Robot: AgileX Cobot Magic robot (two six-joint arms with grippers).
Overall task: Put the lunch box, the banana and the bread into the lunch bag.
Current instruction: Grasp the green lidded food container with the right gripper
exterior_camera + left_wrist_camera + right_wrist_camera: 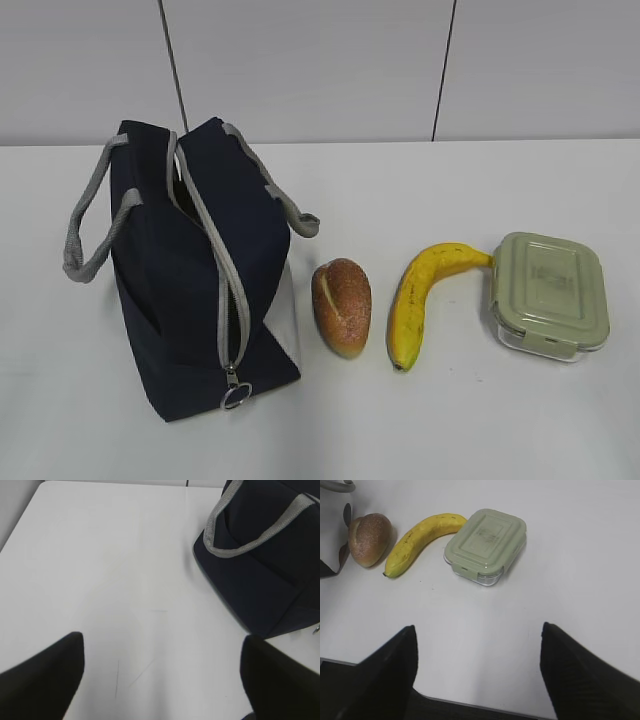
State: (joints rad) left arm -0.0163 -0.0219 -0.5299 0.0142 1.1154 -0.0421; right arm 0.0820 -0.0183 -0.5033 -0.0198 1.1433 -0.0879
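On the white table (pixel 470 430) four things stand in a row. At the left is the bag (pixel 195 290), upright, its grey zipper (pixel 222 290) run down the near face so the top gapes, the ring pull (pixel 236 396) hanging at the near bottom edge. Grey handles (pixel 95 215) droop to either side. Just right of the bag lies the bread (pixel 342 306), near its white side panel (pixel 288 320) but apart from it. Right of the bread lies the banana (pixel 420 295), dark tip toward the near edge, its stem end touching the box (pixel 550 293), which sits farthest right with its green lid on.

The left gripper (pixel 162 675) hangs over bare table left of the bag, fingers (pixel 45 675) spread wide, nothing between them. The right gripper (pixel 477 672) hovers over the near table edge, short of the box, fingers (pixel 585 675) likewise parted and bare. Neither arm shows in the exterior view.
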